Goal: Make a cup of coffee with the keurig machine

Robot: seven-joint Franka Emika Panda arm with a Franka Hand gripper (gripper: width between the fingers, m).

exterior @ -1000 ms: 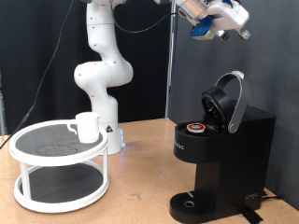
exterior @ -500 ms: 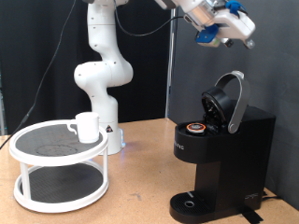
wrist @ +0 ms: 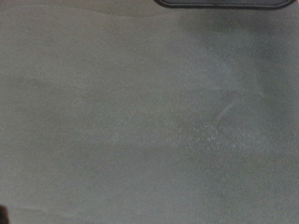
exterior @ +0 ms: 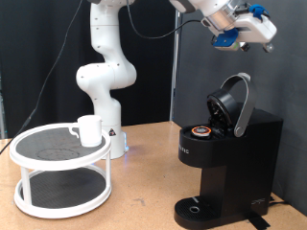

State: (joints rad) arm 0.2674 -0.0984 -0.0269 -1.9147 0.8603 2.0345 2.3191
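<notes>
The black keurig machine stands at the exterior view's right with its rounded lid raised open. A pod with a dark brown top sits in its holder. The small white cup stands on the top tier of a white round tray stand at the exterior view's left. My gripper is high up at the exterior view's top right, above the raised lid and apart from it. Nothing shows between its fingers. The wrist view shows a plain grey surface and a dark rounded edge at its top right, with no fingers in it.
The white two-tier tray stand sits on the wooden table at the exterior view's left. The arm's white base rises behind it. A dark curtain hangs behind the machine.
My gripper has moved towards the exterior view's right and slightly down, still above the machine's raised lid. The machine, pod and cup have not moved.
</notes>
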